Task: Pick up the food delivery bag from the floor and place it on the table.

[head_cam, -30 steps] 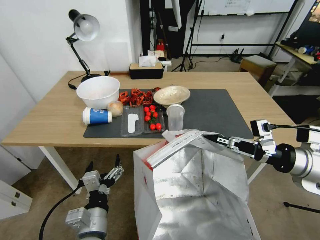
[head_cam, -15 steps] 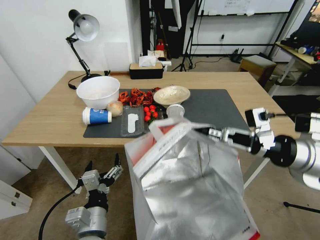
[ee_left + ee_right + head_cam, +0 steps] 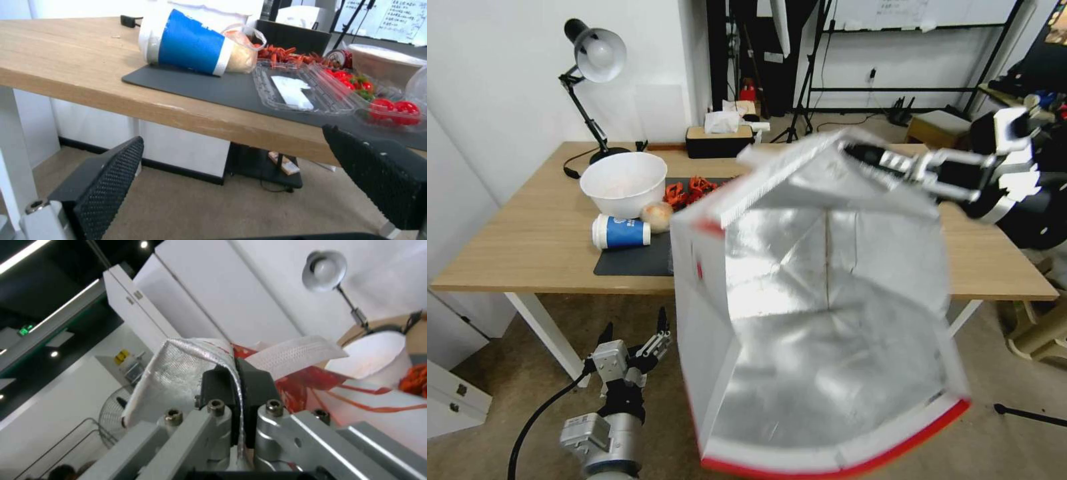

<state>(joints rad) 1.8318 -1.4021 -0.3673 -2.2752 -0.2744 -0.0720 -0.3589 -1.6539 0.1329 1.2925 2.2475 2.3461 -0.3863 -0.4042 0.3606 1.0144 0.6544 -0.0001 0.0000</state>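
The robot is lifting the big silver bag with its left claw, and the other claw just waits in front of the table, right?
Almost. It is the right claw that lifts the bag, pinching its top edge, as the head view shows. The left claw is the one that waits open in front of the table.

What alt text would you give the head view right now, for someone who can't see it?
The right gripper holds the open food delivery bag by its top edge, hanging in the air in front of the table, foil lining facing the camera. The left gripper sits open, about level with the table edge.
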